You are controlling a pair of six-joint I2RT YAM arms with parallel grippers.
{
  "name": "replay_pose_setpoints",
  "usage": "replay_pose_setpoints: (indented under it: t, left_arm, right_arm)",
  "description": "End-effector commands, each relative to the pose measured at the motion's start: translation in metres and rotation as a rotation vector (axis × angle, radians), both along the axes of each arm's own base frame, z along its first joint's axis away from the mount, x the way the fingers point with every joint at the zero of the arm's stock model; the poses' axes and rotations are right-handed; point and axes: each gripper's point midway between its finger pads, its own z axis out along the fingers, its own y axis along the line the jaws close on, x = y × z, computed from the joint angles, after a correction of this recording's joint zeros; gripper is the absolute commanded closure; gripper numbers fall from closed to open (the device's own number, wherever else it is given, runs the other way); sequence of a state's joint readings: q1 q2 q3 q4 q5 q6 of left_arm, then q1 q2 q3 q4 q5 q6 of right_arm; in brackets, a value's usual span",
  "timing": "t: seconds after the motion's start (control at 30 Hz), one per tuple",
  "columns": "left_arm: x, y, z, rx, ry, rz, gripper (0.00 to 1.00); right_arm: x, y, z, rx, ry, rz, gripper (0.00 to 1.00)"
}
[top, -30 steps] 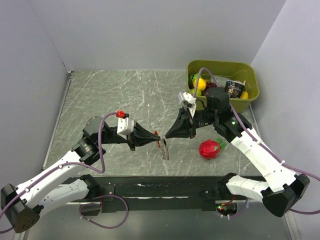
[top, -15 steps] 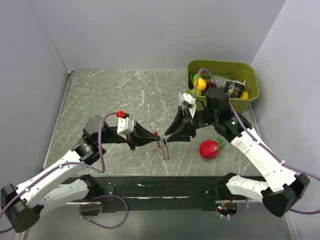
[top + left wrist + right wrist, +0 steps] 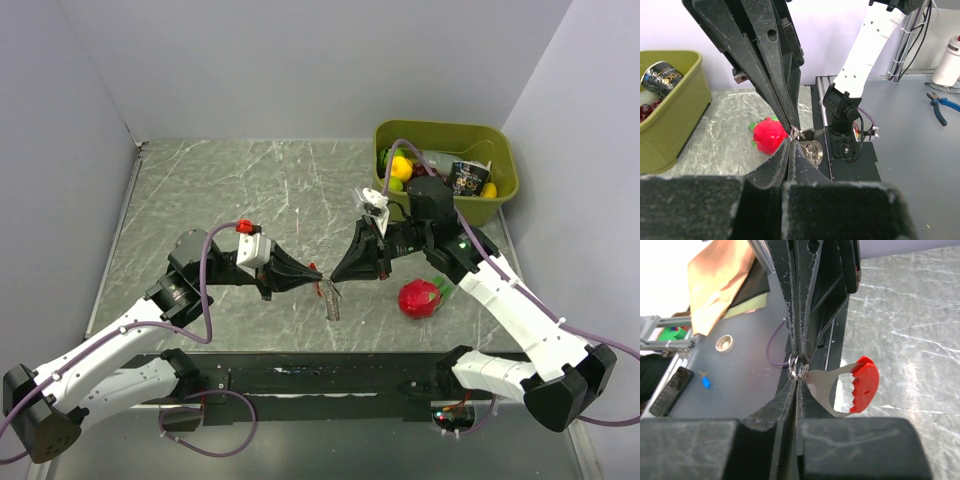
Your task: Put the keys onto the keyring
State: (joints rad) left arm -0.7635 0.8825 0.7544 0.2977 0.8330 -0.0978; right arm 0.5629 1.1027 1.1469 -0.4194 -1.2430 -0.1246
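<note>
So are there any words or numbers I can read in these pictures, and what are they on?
"ace", or something close to it: pale print on the dark packet in the green bin; the rest of its label is too blurred to read.
The keys: no print shows.
The red fruit: no print shows.
Nothing else is readable.

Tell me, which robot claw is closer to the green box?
Right. The right gripper points away from the green box, with its wrist just in front of the box. The left gripper meets it mid-table, farther to the left.
</note>
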Motion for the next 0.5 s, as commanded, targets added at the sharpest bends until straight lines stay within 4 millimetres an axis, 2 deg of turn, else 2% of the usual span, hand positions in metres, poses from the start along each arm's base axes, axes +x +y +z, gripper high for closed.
replay_pose_setpoints:
  t: [0.0,0.13,0.47]
  left_arm:
    - [-0.007,0.003,0.033,-0.066,-0.082,-0.016,0.99]
    - [-0.007,0.005,0.035,-0.079,-0.09,-0.004,0.99]
    - [-0.011,0.008,0.043,-0.111,-0.1,-0.008,0.99]
  right_arm:
    - [0.0,-0.002,0.002,0.009,-0.015,0.002,0.96]
    - [0.0,-0.002,-0.003,-0.004,-0.017,-0.005,1.0]
    - [0.003,-0.001,-0.019,-0.031,0.016,-0.004,1.0]
